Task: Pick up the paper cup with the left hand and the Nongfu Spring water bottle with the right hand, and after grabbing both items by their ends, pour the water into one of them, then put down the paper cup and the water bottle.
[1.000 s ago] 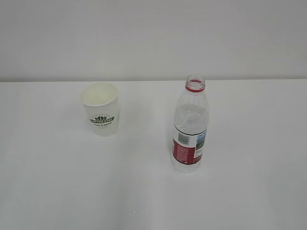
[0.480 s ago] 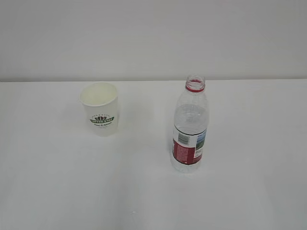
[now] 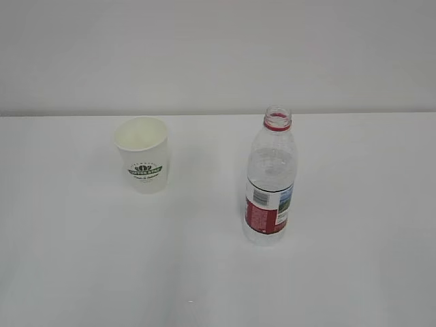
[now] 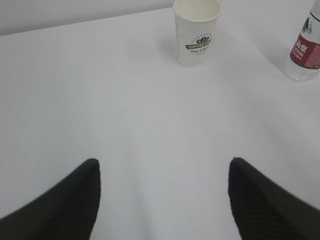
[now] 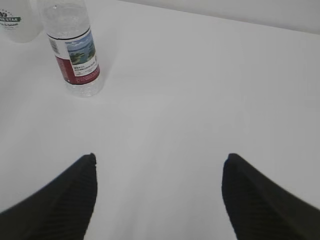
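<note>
The white paper cup (image 3: 142, 154) with a green logo stands upright at the left of the white table, and shows far ahead in the left wrist view (image 4: 196, 31). The Nongfu Spring water bottle (image 3: 270, 180), uncapped with a red neck ring, stands upright to its right, partly filled with clear water (image 3: 270, 172). The right wrist view has the bottle (image 5: 70, 47) at upper left. My left gripper (image 4: 163, 165) is open over bare table, well short of the cup. My right gripper (image 5: 158, 160) is open too, apart from the bottle. Neither arm appears in the exterior view.
A white table (image 3: 354, 272) runs back to a pale wall (image 3: 218, 54). The bottle's lower part (image 4: 305, 52) shows at the right edge of the left wrist view, and the cup's base (image 5: 15, 22) at the top left of the right wrist view.
</note>
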Robot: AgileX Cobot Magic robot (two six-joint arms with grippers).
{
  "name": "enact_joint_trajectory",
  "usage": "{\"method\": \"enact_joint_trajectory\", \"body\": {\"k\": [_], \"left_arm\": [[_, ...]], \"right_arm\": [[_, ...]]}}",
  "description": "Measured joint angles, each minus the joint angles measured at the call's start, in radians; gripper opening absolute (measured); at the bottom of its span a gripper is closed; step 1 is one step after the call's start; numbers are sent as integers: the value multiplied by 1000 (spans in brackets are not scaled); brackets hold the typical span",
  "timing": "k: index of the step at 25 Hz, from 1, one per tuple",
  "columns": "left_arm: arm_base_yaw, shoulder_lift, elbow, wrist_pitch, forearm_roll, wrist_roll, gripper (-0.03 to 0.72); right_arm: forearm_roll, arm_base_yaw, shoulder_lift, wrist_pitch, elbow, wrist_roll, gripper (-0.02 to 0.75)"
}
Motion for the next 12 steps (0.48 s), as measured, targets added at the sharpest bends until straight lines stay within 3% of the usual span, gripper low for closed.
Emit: {"method": "enact_joint_trajectory", "body": {"k": [12], "left_arm": [[0,0,0,0,-3,0,576]], "right_arm": [[28,0,0,-8,-2,0,587]]}}
